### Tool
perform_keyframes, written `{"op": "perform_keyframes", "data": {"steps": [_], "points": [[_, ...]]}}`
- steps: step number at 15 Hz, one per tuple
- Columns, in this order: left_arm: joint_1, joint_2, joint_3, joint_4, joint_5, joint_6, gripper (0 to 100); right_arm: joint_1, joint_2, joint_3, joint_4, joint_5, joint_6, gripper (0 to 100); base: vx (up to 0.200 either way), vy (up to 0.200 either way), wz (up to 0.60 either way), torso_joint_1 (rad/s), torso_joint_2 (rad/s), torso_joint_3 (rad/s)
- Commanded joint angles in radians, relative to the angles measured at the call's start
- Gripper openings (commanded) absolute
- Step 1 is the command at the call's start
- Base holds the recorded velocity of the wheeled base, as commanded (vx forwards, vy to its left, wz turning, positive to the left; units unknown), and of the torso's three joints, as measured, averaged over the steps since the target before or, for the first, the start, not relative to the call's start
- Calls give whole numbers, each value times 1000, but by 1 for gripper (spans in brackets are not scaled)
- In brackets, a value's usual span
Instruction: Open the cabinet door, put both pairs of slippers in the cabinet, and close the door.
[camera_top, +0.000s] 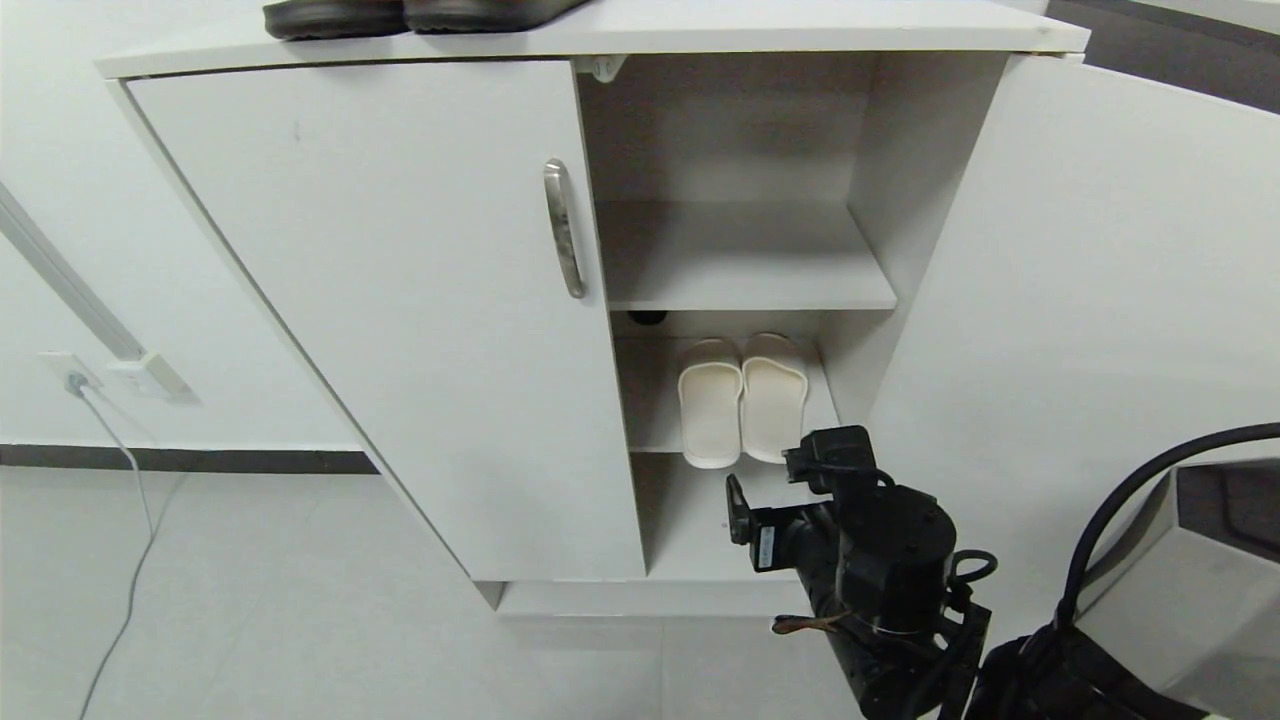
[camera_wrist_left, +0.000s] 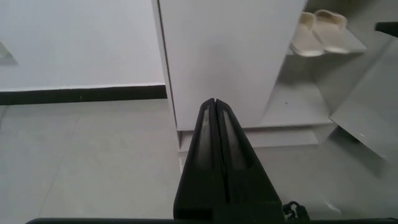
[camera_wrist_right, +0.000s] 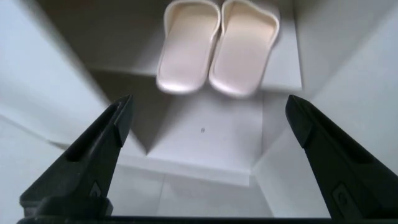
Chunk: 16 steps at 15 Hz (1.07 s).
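- I find 1 white pair of slippers (camera_top: 742, 400) on the middle shelf (camera_top: 650, 430), long axes running front to back.
- The dark pair (camera_top: 400, 15) sits on the cabinet top (camera_top: 800, 35), above the closed left door (camera_top: 400, 300).
- My right gripper (camera_wrist_right: 208, 118) hangs spread wide and empty before the lower compartment; the dark pair lies high and leftward of it.
- My left gripper (camera_wrist_left: 215, 109) is pressed closed, holding nothing.

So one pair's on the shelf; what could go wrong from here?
The white slippers overhang the middle shelf's front edge, and the open right gripper hangs in front, a little lower, so it might knock them off. The black slippers lie high on the cabinet top, likely an awkward reach. The open right door stands close beside that gripper and might get bumped.
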Motion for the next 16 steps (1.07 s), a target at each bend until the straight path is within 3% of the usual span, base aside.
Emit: {"op": "perform_keyframes", "data": {"steps": [1,16], "points": [[1,1,0,-1,2,-2,0,1,-1,4,0,0,0,100,0,0,0,0,0,0],[1,1,0,0,1,-8,0,-1,-9,8,0,0,0,100,0,0,0,0,0,0]]}}
